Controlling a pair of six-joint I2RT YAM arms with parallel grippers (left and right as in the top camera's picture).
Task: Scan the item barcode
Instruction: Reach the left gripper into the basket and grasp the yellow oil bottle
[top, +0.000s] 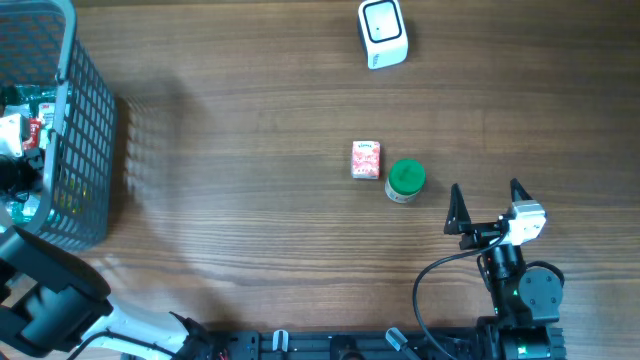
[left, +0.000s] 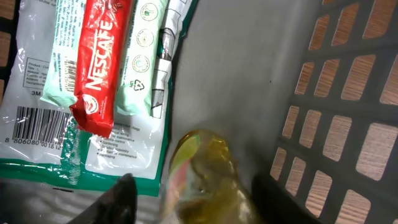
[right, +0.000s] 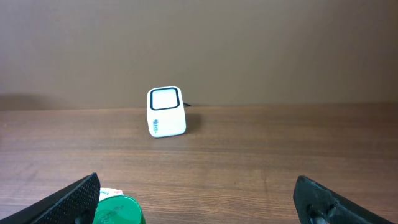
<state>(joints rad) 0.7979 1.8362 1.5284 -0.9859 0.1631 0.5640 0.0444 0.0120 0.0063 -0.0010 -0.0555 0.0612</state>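
While the left wrist camera is looking down into the grey mesh basket (top: 90, 140) at the left edge of the surface (top: 250, 230), we are finding the items to be scanned lying there: a white packet (left: 37, 124) with its barcode facing up, two mint-green sachets (left: 140, 56) on it, and a red Nescafé stick (left: 99, 62) lying across them. A yellowish object (left: 205, 180), too blurred for us to name, is sitting very close to the lens beside the packet's lower corner. We are seeing two dark fingers (left: 121, 199) of the left tool (left: 186, 214), one on each side of that object. The tool is partly open, but we cannot tell whether it is gripping anything. Over on the right, we are watching the right tool (top: 485, 187) holding still well above the surface with its fingers spread wide and nothing between them. The white scanner (top: 383, 32) is standing at the far edge of the surface, straight ahead of the right wrist camera. Between scanner and right tool, a small pink box (top: 367, 160) and a green-lidded jar (top: 405, 180) are sitting just beside each other, and the jar is the nearer of the two to the right tool.
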